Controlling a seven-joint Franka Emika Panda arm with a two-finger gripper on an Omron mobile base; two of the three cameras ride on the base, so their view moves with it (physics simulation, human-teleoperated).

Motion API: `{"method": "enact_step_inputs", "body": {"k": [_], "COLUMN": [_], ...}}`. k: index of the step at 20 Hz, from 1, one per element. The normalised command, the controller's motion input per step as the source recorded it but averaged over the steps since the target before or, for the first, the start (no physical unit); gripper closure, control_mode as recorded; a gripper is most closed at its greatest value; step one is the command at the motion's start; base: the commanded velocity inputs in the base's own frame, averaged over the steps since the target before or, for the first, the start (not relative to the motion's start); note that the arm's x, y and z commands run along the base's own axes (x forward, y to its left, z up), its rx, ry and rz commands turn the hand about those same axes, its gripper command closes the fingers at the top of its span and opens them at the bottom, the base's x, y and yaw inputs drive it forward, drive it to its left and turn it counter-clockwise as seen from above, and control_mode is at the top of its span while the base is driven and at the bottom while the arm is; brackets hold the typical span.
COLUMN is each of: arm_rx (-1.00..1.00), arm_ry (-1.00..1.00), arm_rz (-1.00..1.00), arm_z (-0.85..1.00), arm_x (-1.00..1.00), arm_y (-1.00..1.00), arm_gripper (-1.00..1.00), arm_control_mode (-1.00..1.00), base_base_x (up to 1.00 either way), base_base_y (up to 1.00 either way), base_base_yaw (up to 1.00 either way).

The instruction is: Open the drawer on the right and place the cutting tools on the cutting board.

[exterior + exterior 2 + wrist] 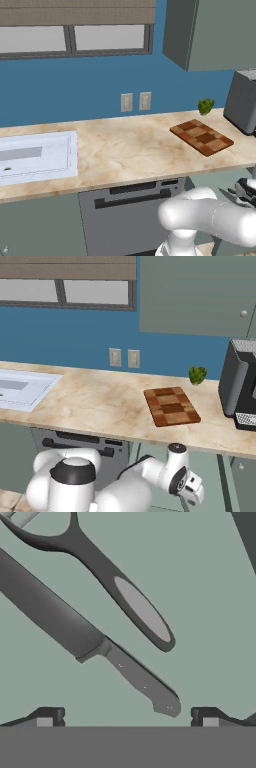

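Observation:
My gripper (129, 718) hangs open over the grey-green floor of the drawer (215, 622), its two fingertips spread wide with nothing between them. Two cutting tools lie on that floor. A knife (65, 619) runs diagonally, its broad dark part at the upper left and its slimmer grey riveted part ending just above the fingertips. Beside it lies a dark peeler (140, 609) with a grey oval inlay in its handle. The checkered wooden cutting board (201, 136) (171, 405) rests on the marbled counter, above and behind my arm, which reaches down below the counter edge (177, 478).
A white sink (35, 157) (20, 388) is set into the counter's left. The dark dishwasher front (130, 210) (75, 443) sits under the counter. A dark appliance (242, 102) (240, 386) stands at the far right, with a small green vegetable (205, 105) (197, 375) behind the board.

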Motion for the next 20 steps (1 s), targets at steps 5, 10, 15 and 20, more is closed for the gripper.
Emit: {"method": "enact_step_inputs", "body": {"k": [5,10,15,20], "arm_rx": [0.0,0.0,0.0,0.0], "arm_ry": [0.0,0.0,0.0,0.0], "arm_rz": [0.06,0.04,0.04,0.04], "arm_z": [-0.23,-0.23,-0.25,-0.22], "arm_x": [0.03,0.0,0.0,-0.03], "arm_y": [-0.13,-0.24,-0.14,-0.1], "arm_gripper": [-1.0,-1.0,-1.0,-1.0], "arm_control_mode": [-1.0,-1.0,-1.0,-1.0], "base_base_x": [0.0,0.0,0.0,0.0], "base_base_y": [0.0,0.0,0.0,0.0], "base_base_yaw": [0.0,0.0,0.0,0.0]}}
